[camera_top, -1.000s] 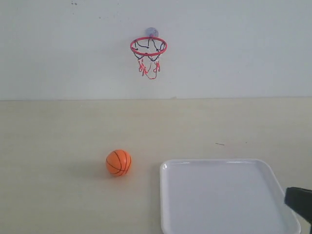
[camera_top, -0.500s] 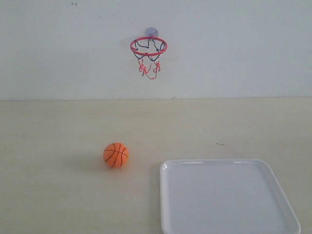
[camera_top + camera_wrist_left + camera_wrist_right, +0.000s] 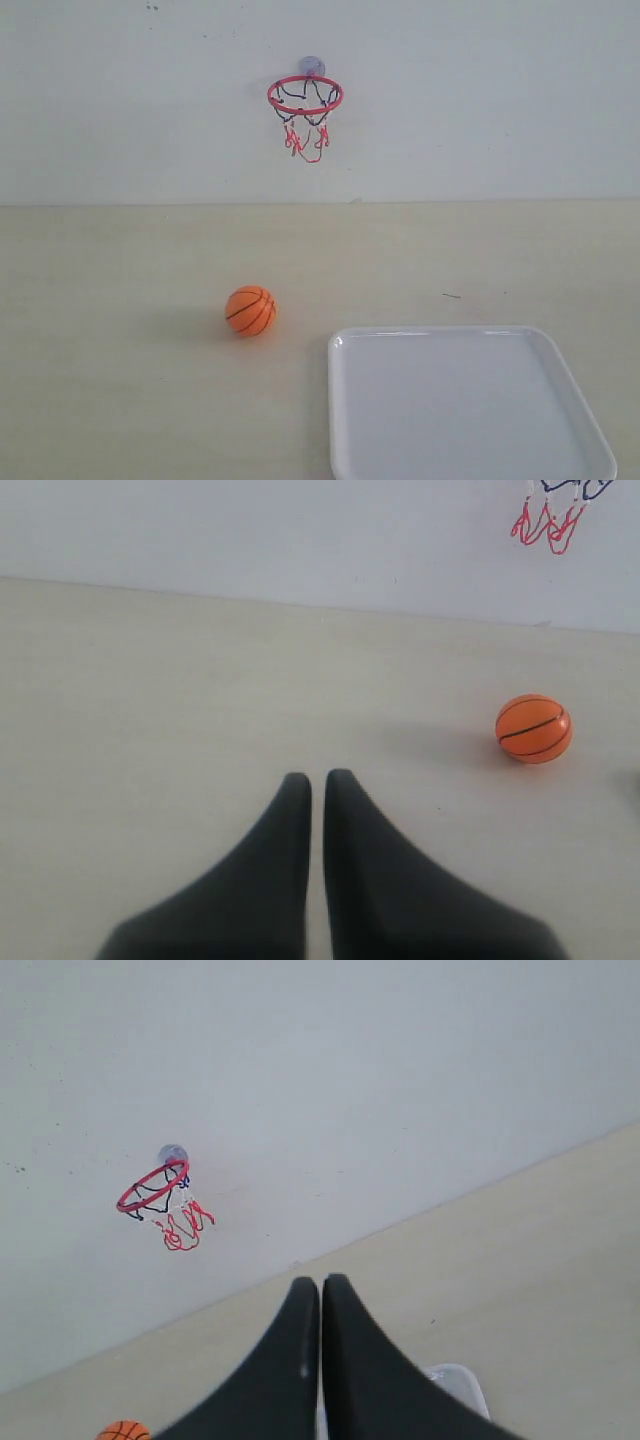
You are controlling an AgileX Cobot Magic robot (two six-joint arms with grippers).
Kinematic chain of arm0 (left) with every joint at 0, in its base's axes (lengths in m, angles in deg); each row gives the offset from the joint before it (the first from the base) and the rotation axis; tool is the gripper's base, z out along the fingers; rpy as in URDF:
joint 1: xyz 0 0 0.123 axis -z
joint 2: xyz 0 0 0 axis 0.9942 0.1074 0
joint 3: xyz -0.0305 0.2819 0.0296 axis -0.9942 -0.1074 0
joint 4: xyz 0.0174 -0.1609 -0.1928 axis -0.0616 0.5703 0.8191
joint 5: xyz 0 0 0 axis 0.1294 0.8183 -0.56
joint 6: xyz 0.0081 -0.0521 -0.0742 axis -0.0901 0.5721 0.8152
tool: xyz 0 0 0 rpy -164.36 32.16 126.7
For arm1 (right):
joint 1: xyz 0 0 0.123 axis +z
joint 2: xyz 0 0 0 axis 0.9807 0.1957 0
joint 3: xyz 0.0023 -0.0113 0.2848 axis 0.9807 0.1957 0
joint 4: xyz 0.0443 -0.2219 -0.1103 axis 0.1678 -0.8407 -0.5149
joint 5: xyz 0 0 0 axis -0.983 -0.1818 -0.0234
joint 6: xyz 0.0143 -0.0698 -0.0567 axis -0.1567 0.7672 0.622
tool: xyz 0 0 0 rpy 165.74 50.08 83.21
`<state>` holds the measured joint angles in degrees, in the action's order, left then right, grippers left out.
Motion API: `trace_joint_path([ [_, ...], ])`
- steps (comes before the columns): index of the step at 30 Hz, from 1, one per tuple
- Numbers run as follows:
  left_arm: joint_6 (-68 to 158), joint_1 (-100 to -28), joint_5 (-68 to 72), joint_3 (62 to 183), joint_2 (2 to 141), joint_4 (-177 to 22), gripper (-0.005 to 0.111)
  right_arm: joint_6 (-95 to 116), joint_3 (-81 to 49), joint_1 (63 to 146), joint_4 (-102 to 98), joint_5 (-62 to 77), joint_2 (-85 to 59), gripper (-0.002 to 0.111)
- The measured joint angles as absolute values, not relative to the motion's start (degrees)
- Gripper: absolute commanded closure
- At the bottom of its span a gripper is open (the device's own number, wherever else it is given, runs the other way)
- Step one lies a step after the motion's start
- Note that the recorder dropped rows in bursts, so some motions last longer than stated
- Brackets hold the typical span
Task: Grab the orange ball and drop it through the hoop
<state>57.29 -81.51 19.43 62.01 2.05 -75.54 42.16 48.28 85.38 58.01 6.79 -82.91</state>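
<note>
The orange ball [image 3: 250, 310] lies loose on the beige table, left of the white tray; it also shows as the ball [image 3: 534, 728] in the left wrist view and the ball [image 3: 122, 1431] at the edge of the right wrist view. The hoop [image 3: 305, 95] with its red ring and string net hangs on the white wall by a suction cup; the hoop [image 3: 153, 1187] is empty. My left gripper [image 3: 318, 779] is shut, empty, well short of the ball. My right gripper [image 3: 321, 1283] is shut, empty, raised in front of the tray. Neither gripper appears in the exterior view.
A white square tray [image 3: 345, 400] sits at the front right of the table, its corner [image 3: 460, 1380] showing beside my right fingers. The white wall rises straight from the table's far edge.
The ball rolled left and back, then right to a spot nearer the tray. The dark gripper tip seen at the lower right a second ago has left the exterior view.
</note>
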Motion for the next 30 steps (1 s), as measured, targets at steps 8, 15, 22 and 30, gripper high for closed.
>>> trace_joint_path([
  [8, 57.29, -81.51, 19.43, 62.01, 2.05, -75.54, 0.103, 32.58, 48.28, 85.38, 41.02, 0.94, -82.91, 0.108],
  [15, 57.29, -81.51, 19.43, 62.01, 2.05, -75.54, 0.103, 8.02, 48.39, 85.38, 10.91, -9.95, -82.91, 0.108],
  [22, 57.29, -81.51, 19.43, 62.01, 2.05, -75.54, 0.103, 9.36, 48.60, 85.38, 6.24, -11.98, -82.91, 0.108],
  [30, 57.29, -81.51, 19.43, 62.01, 2.05, -75.54, 0.103, 10.25, 48.60, 85.38, 6.12, -12.22, -82.91, 0.108],
])
